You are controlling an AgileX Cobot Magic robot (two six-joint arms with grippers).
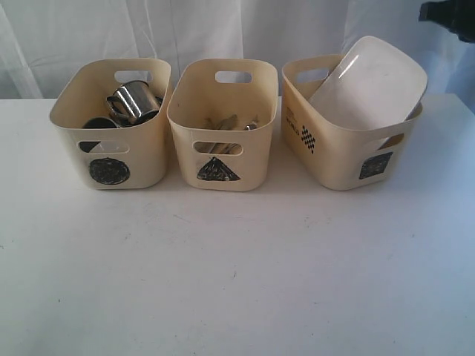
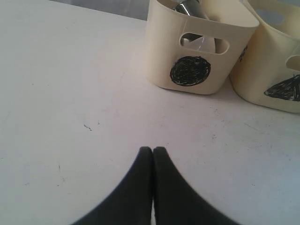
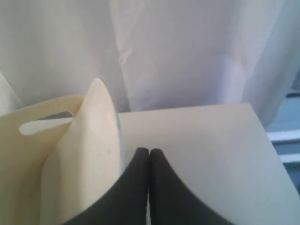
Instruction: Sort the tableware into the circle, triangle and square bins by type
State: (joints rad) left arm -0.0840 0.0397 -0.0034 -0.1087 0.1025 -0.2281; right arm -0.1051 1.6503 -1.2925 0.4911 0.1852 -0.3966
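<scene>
Pressed together, my left gripper (image 2: 153,151) and right gripper (image 3: 149,152) held nothing. Right of the triangle bin (image 1: 223,126), the white square plate (image 1: 371,81) leaned in the square bin (image 1: 334,152); left stood the circle bin (image 1: 141,152).

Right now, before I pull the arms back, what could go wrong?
1. The plate leans tilted in the square bin, poking above its rim; a knock could tip it out.
2. The right gripper, shut, looks close beside the plate's edge, so a sideways move may catch it.
3. A mug sits high in the circle bin and might shift if nudged.
</scene>
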